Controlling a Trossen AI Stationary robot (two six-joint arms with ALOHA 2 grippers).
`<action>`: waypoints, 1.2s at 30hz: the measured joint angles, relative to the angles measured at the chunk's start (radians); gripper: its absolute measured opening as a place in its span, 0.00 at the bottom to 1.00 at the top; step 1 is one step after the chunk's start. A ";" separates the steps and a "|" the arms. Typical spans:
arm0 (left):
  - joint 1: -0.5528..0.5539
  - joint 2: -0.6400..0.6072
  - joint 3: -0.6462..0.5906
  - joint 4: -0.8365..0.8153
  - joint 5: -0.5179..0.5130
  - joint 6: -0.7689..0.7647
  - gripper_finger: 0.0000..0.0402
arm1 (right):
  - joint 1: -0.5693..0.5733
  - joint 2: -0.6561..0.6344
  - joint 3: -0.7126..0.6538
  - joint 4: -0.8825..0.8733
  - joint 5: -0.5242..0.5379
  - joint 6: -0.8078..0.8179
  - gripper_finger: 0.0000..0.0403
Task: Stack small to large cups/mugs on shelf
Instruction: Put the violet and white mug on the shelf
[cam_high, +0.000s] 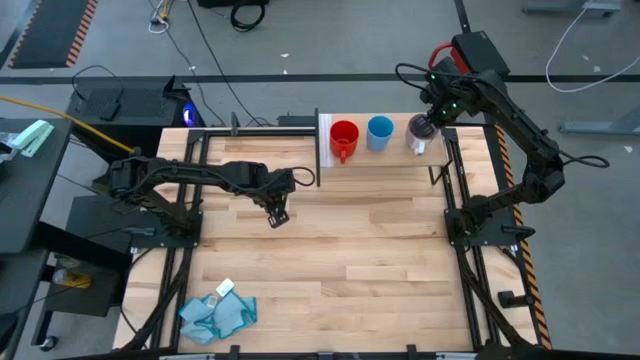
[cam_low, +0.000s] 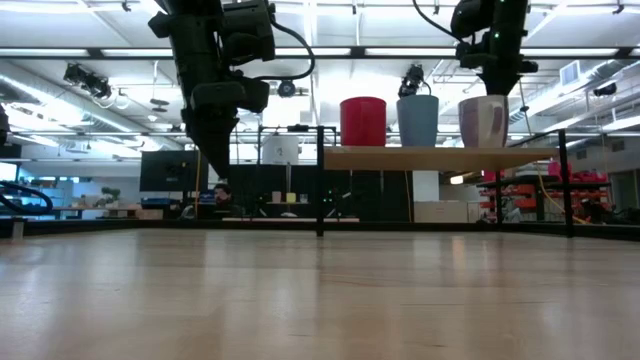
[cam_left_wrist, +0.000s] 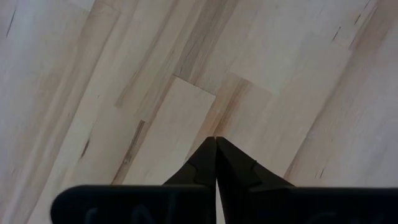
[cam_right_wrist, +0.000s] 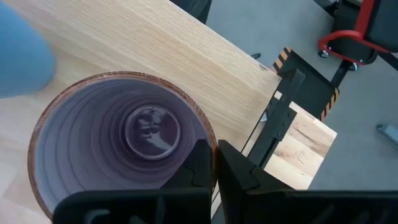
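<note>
Three mugs stand in a row on the light-wood shelf (cam_high: 385, 159) at the table's far edge: red mug (cam_high: 343, 138), blue mug (cam_high: 380, 132) and lilac mug (cam_high: 421, 131). In the low view the red mug (cam_low: 363, 121), blue mug (cam_low: 418, 120) and lilac mug (cam_low: 483, 121) all rest on their bases. My right gripper (cam_right_wrist: 216, 163) is over the lilac mug, shut on its rim. My left gripper (cam_high: 278, 217) hangs shut above the bare tabletop, left of the shelf, touching nothing; the left wrist view shows my left gripper (cam_left_wrist: 216, 155) with its fingertips together. My right gripper holds the lilac mug by its rim (cam_right_wrist: 210, 138) on the side away from the blue mug. One finger (cam_right_wrist: 199, 165) is inside the mug and the other is outside. The fingers come from above, pointing down. The mug stands upright with its base on the shelf (cam_low: 440, 157).
A light-blue cloth (cam_high: 218, 313) and a small white item (cam_high: 224, 288) lie at the table's near left corner. Thin black posts (cam_low: 320, 180) carry the shelf above the tabletop. Open wooden tabletop (cam_high: 350, 260) spreads between the arms. Black frame rails run along both table sides.
</note>
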 joint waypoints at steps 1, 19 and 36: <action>0.000 0.000 0.000 0.000 0.000 0.000 0.02 | 0.000 0.000 0.000 0.000 -0.001 0.000 0.02; 0.000 0.000 0.000 0.000 0.000 -0.004 0.03 | 0.001 0.027 0.026 -0.001 -0.045 -0.003 0.04; 0.000 0.000 0.000 0.000 0.004 -0.005 0.06 | 0.001 0.030 0.024 -0.004 -0.005 0.008 0.16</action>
